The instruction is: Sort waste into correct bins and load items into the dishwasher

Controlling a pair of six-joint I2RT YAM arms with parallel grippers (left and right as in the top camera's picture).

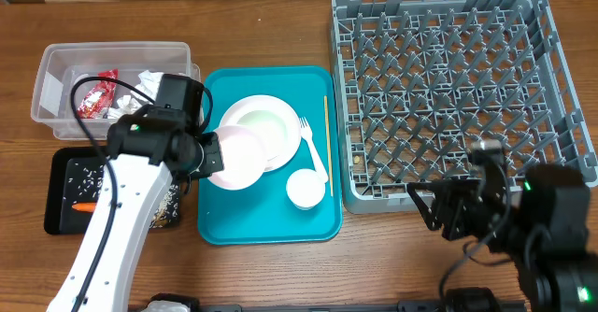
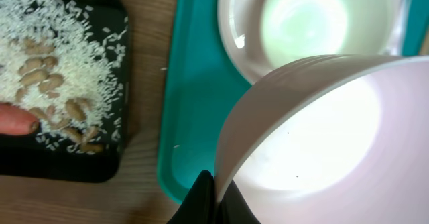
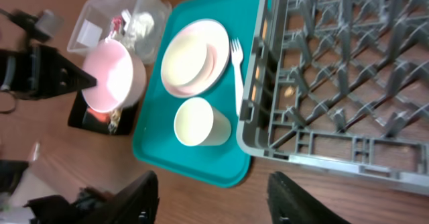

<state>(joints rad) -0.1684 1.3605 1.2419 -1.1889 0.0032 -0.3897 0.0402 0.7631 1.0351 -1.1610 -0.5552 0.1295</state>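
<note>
Your left gripper (image 1: 204, 151) had the pink bowl (image 1: 235, 157) pinched at one spot on its rim. The bowl hung tilted over the left edge of the teal tray (image 1: 243, 220), left of centre in the overhead frame. That looked a thin hold to me: a quick swing toward the dish rack (image 1: 342, 116) at upper right could let the bowl slip, or knock it against the plate (image 1: 295, 142) close by. The left wrist view showed the fingers (image 2: 201, 200) biting the rim, with rice (image 2: 74, 56) and nuts (image 2: 40, 76) on the black tray (image 2: 67, 165). The overhead showed the whole path to the rack. Your right gripper (image 1: 437, 209) stood half open at lower right, holding nothing.
</note>
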